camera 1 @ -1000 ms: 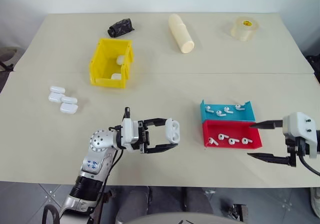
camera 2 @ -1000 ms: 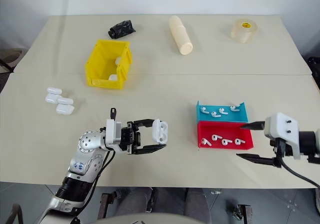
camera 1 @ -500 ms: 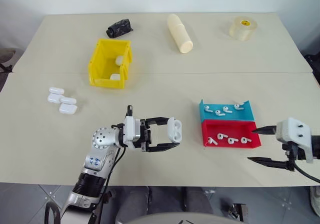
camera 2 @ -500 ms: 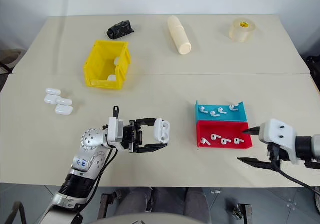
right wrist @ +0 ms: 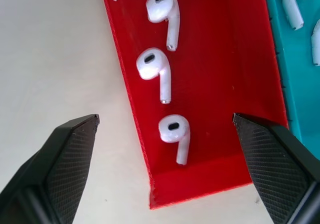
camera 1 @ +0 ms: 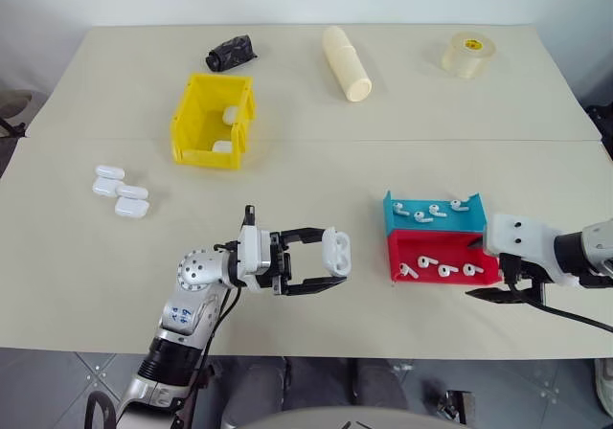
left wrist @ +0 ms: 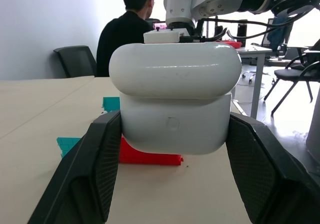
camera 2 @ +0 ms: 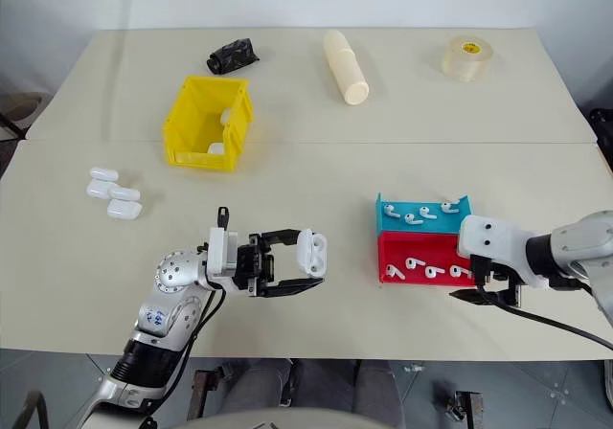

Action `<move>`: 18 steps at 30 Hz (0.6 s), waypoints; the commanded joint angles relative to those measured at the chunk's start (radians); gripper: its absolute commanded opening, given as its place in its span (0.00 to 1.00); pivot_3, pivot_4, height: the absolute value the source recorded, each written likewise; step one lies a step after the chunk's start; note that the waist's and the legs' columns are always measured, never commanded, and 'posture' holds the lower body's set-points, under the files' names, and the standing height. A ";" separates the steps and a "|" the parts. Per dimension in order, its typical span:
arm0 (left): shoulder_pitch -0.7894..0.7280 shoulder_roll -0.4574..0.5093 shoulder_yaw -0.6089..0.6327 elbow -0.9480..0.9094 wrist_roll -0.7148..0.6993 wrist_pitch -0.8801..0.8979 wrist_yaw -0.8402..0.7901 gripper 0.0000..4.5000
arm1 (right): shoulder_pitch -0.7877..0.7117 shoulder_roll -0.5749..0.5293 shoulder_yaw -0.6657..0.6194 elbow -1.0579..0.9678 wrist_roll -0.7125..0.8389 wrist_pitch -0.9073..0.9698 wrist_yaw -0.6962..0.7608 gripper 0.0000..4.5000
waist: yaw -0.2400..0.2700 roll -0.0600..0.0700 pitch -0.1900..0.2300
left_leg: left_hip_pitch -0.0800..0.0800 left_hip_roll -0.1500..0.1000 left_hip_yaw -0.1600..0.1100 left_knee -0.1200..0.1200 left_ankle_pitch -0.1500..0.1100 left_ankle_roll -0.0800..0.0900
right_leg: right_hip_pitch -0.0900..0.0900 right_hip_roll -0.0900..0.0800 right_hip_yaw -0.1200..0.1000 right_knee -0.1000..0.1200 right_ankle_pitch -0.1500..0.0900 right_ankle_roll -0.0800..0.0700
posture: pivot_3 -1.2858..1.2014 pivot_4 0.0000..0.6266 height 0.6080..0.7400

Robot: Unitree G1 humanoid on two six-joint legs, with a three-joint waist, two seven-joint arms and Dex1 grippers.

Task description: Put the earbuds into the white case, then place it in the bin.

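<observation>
1. The left end effector (camera 1: pixel 328 265) is clamped on the white case (camera 1: pixel 335 252), one black finger on each side, holding it clear above the desk (camera 1: pixel 306 170) in front of the robot.
2. In the left wrist view the case (left wrist: pixel 175 104) sits squarely between the two fingers (left wrist: pixel 97 169), its rounded lid tipped open from the body.
3. The right end effector (right wrist: pixel 165 159) has its fingers spread wide and grips nothing. It hangs over the right-hand end of the red tray (camera 1: pixel 442 259), pointing down towards it.
4. In the right wrist view one fingertip (right wrist: pixel 70 149) is over bare desk just outside the tray's wall, and the other lies over the far side by the blue tray (right wrist: pixel 295 59). Neither finger touches an earbud.
5. The earbuds (right wrist: pixel 175 134) lie loose in the red tray, stems roughly parallel; the nearest one lies between the spread fingers. More earbuds lie in the blue tray (camera 1: pixel 436 214), which is just behind the red one and touching it.
6. The bin (camera 1: pixel 213 120) stands on the desk's left half, well apart from both end effectors, with two white pieces in it.
7. A cluster of spare white cases (camera 1: pixel 121 191) lies to the left, nearer than the bin.
</observation>
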 commanded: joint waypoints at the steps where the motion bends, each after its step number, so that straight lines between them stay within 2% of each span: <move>1: 0.013 0.002 -0.001 -0.056 -0.015 0.002 0.013 0.61 | -0.021 -0.032 0.033 -0.034 -0.036 0.001 0.003 0.99 | 0.000 0.000 0.000 | 0.000 0.000 0.000 0.000 0.000 0.000 | 0.000 0.000 0.000 0.000 0.000 0.000 | 0.52 0.24 1.00; 4: 0.018 0.003 0.000 -0.063 -0.014 0.007 0.018 0.61 | -0.031 -0.036 0.054 -0.030 -0.064 -0.011 -0.010 0.99 | 0.000 0.000 0.000 | 0.000 0.000 0.000 0.000 0.000 0.000 | 0.000 0.000 0.000 0.000 0.000 0.000 | 0.52 0.24 1.00; 5: 0.020 0.004 0.001 -0.066 -0.014 0.008 0.019 0.61 | -0.035 -0.037 0.061 -0.026 -0.075 -0.020 -0.013 0.95 | 0.000 0.000 0.000 | 0.000 0.000 0.000 0.000 0.000 0.000 | 0.000 0.000 0.000 0.000 0.000 0.000 | 0.52 0.24 1.00; 7: 0.022 0.005 0.003 -0.069 -0.014 0.011 0.021 0.61 | -0.048 -0.029 0.072 -0.026 -0.083 -0.017 -0.017 0.85 | 0.000 0.000 0.000 | 0.000 0.000 0.000 0.000 0.000 0.000 | 0.000 0.000 0.000 0.000 0.000 0.000 | 0.52 0.24 1.00; 11: 0.021 0.006 0.004 -0.071 -0.016 0.015 0.022 0.61 | -0.052 -0.021 0.085 -0.037 -0.094 -0.014 -0.021 0.55 | 0.000 0.000 0.000 | 0.000 0.000 0.000 0.000 0.000 0.000 | 0.000 0.000 0.000 0.000 0.000 0.000 | 0.52 0.24 1.00; 18: 0.017 0.010 0.005 -0.071 -0.019 0.021 0.019 0.61 | -0.060 -0.020 0.105 -0.028 -0.131 -0.043 -0.028 0.55 | 0.000 0.000 0.000 | 0.000 0.000 0.000 0.000 0.000 0.000 | 0.000 0.000 0.000 0.000 0.000 0.000 | 0.52 0.24 1.00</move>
